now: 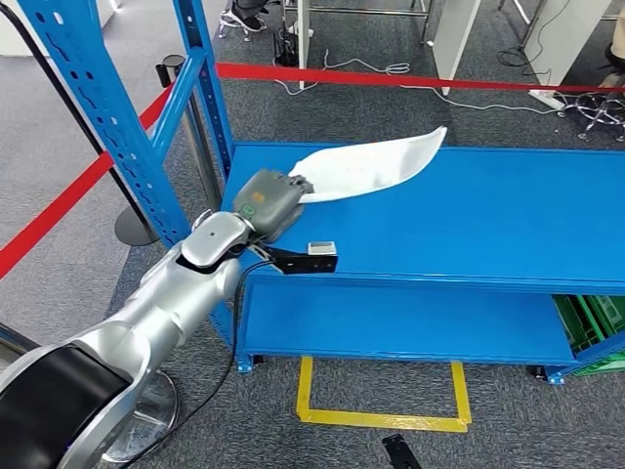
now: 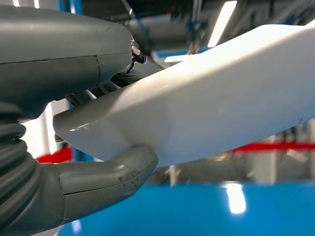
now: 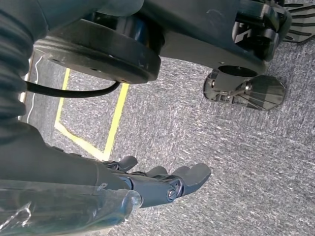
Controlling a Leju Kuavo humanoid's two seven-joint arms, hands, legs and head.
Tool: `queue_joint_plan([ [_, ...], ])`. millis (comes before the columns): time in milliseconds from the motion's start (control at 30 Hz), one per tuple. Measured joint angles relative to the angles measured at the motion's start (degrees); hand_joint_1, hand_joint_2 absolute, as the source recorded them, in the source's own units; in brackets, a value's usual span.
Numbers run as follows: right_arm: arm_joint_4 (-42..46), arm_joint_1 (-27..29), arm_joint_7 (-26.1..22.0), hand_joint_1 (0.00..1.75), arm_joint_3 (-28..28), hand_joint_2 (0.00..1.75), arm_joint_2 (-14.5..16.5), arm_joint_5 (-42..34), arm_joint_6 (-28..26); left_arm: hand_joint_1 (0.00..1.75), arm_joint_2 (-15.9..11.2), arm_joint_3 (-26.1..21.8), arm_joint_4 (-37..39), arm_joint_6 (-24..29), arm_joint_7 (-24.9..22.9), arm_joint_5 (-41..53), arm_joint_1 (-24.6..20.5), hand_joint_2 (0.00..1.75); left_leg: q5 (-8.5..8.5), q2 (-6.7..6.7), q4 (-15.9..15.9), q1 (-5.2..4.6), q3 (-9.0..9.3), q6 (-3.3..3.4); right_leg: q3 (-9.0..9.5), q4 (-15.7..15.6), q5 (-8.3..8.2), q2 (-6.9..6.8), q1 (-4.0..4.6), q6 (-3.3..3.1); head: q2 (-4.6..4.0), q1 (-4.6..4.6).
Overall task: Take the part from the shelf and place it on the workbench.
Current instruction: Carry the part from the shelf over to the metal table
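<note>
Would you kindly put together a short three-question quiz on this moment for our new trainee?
1. True or false: the left hand grips one end of the white part.
2. Over which surface does the white part extend? A) the grey carpet B) the blue shelf C) a green crate
3. Fill in: the right hand hangs over the grey ____, holding nothing.

Key: 1 true. In the left wrist view the thumb sits under the part and the fingers over it. 2 B. 3 carpet.
</note>
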State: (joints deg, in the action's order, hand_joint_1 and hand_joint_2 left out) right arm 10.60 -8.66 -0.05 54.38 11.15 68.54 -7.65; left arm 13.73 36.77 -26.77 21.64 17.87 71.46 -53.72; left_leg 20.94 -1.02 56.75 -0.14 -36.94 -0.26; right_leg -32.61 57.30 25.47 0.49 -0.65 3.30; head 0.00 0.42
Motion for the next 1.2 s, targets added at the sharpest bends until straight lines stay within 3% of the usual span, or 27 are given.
queue_joint_plan([
  [367,0.00,0.54,-0.69,0.00,1.33,1.75,-0.09,-0.42,-0.08,1.75,-0.12,9.28,-14.99,-3.37,-0.09,-6.67,1.31,1.75,0.03,0.00,-0.01,0.00,-0.03,0.01,-0.01,0.00,0.01,0.00,0.01,0.00,0.00,0.01],
  [600,0.00,0.72,-0.73,0.00,2.04,1.75,-0.09,-0.46,-0.09,1.75,-0.66,12.62,-19.76,-3.80,-0.54,-8.55,2.63,1.75,0.06,0.00,0.01,-0.02,-0.04,0.03,-0.01,-0.03,0.01,0.00,-0.01,0.01,0.00,0.01],
  [767,0.00,0.81,-0.74,0.00,2.44,1.75,-0.09,-0.50,-0.15,1.75,-1.26,14.25,-21.39,-4.40,-1.02,-10.76,3.10,1.75,0.40,0.00,0.14,-0.43,-0.08,0.53,0.03,-0.12,0.06,0.01,-0.42,0.45,0.00,-0.03],
  [900,0.00,0.84,-0.74,0.00,2.69,1.75,-0.09,-0.52,-0.22,1.75,-1.50,15.27,-22.22,-4.44,-1.27,-10.94,3.26,1.75,0.12,0.09,-0.33,-0.65,0.23,1.31,0.16,-0.25,0.14,0.04,-0.78,1.21,0.00,-0.04],
  [967,0.00,0.85,-0.75,0.00,2.70,1.75,-0.09,-0.54,-0.25,1.75,-1.49,15.66,-22.59,-4.45,-1.31,-10.95,3.25,1.75,-0.32,0.24,-1.02,-0.32,0.66,1.75,-0.93,2.55,2.28,-0.01,-0.68,1.42,-0.01,0.09],
  [1033,0.00,0.89,-0.76,0.00,2.72,1.75,-0.09,-0.58,-0.27,1.75,-1.49,15.91,-22.74,-4.49,-1.32,-10.96,3.41,1.75,-0.39,0.31,-1.21,-0.20,0.77,1.89,-4.19,10.02,6.34,-0.08,-0.60,1.49,-0.01,0.23],
  [1100,0.00,0.97,-0.79,0.00,2.74,1.75,-0.11,-0.66,-0.32,1.75,-1.52,16.19,-22.78,-4.58,-1.32,-10.97,3.78,1.75,-0.40,0.32,-1.19,-0.18,0.72,1.86,-6.98,16.09,8.22,-0.09,-0.62,1.67,0.00,0.29],
  [1133,0.00,0.99,-0.81,0.00,2.77,1.75,-0.13,-0.68,-0.34,1.75,-1.55,16.37,-22.78,-4.62,-1.32,-10.97,3.91,1.75,-0.42,0.32,-1.16,-0.11,0.70,1.79,-6.93,16.02,7.42,-0.11,-0.67,1.79,0.00,0.32],
  [1200,0.00,0.96,-0.82,0.00,2.85,1.75,-0.19,-0.67,-0.37,1.75,-1.59,16.72,-22.80,-4.66,-1.33,-10.98,3.98,1.75,-0.43,0.28,-0.88,0.18,0.64,1.34,-3.62,9.56,3.60,-0.21,-0.97,2.18,0.00,0.33],
])
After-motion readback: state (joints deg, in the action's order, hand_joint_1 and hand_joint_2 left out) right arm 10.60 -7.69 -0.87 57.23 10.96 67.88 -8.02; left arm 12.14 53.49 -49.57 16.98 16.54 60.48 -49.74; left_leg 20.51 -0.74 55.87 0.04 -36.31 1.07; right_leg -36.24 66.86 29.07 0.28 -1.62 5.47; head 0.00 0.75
